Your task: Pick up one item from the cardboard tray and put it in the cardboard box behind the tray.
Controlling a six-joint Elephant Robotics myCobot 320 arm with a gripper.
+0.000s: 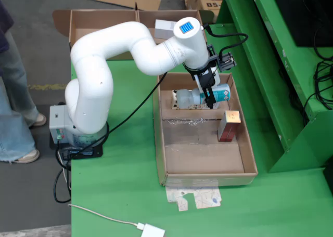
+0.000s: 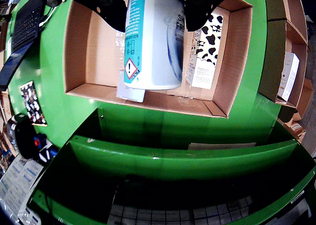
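Green table (image 1: pixel 119 195), tray (image 1: pixel 250 159) in its middle, box (image 1: pixel 83 24) at far edge. Gripper (image 1: pixel 210 94) clamped on spray can (image 1: pixel 208 95), lying sideways over tray's far end. Grasp made; lift and transfer to box remain.

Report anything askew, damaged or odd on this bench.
A torn scrap of cardboard lies on the green table at the near end of the cardboard tray. The white-and-teal spray can lies sideways between the gripper fingers.
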